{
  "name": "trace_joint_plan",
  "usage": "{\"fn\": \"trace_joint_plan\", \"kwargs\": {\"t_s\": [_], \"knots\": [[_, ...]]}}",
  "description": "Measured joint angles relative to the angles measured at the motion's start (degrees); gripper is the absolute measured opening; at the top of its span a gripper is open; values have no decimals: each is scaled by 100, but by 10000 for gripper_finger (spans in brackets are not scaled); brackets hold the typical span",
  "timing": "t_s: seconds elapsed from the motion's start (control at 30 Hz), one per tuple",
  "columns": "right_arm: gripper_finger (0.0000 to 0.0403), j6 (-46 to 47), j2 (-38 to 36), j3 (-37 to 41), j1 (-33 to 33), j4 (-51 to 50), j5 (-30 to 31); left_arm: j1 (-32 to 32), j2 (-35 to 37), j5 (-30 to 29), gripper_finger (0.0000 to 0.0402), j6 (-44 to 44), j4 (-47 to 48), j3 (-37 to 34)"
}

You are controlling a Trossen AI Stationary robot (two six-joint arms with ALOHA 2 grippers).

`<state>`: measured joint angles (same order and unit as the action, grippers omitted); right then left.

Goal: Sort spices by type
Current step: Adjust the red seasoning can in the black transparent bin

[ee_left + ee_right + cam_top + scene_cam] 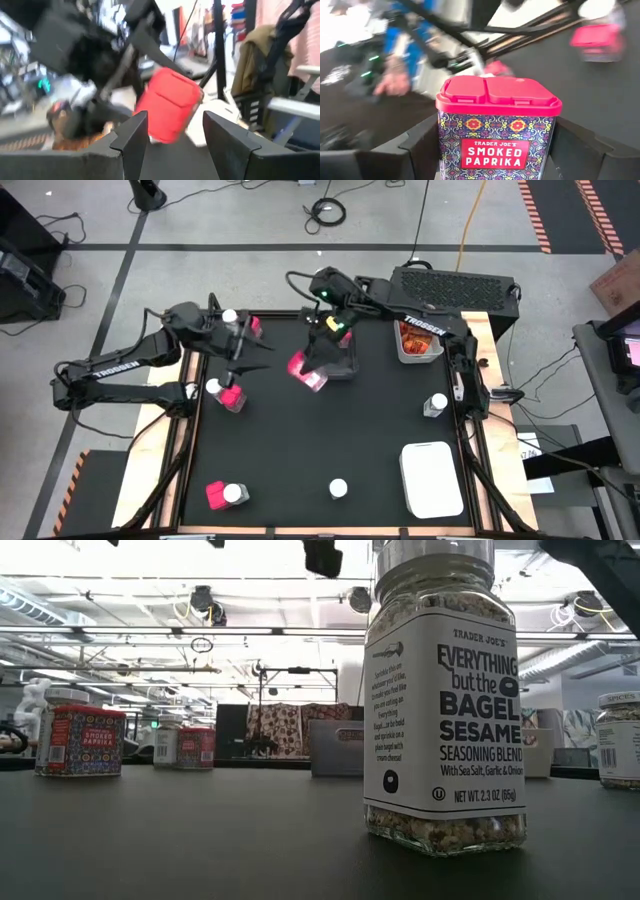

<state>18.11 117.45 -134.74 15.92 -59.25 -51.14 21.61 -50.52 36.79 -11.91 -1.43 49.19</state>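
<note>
My right gripper (314, 368) is shut on a pink-lidded smoked paprika tin (497, 125) beside the left edge of the dark grey tray (343, 356). My left gripper (250, 363) is open and empty just left of that tin, which also shows in the left wrist view (167, 105) beyond the left fingers. Other pink tins and white-lidded jars stand in pairs on the table at the far left (240, 323), mid left (224, 392) and near left (225, 495). Single jars stand at the near middle (338, 488) and at the right (435, 404). Orange sachets (415, 337) lie in a white bin. My right gripper pinches the tin's two opposite patterned sides (444, 145) between its two fingers (420, 145), below the pink lid. The fingers come from the side. The tin is tilted and lifted clear of the black table.
A flat white lid lies at the near right; the bin of sachets (400, 352) sits at the far right. The low view shows a bagel-seasoning jar (445, 700) close up and a paprika tin (80, 740) at the left. The table's middle is bare.
</note>
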Motion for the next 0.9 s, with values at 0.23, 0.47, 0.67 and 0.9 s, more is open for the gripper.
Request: {"fn": "trace_joint_plan", "kwargs": {"t_s": [0.23, 0.47, 0.67, 0.9], "knots": [[298, 68, 32, 0, -218, 138, -328, -173, -14, 66, 194, 113, -427, 0], [298, 70, 39, 2, -282, 65, -330, -601, -432, -15, 221, 257, -661, 0], [298, 70, 39, 2, -282, 35, -332, -869, -653, -90, 302, 224, -1158, 0], [298, 16, 39, 2, -282, 128, -319, -866, -887, -89, 356, 213, -1256, 2]]}}
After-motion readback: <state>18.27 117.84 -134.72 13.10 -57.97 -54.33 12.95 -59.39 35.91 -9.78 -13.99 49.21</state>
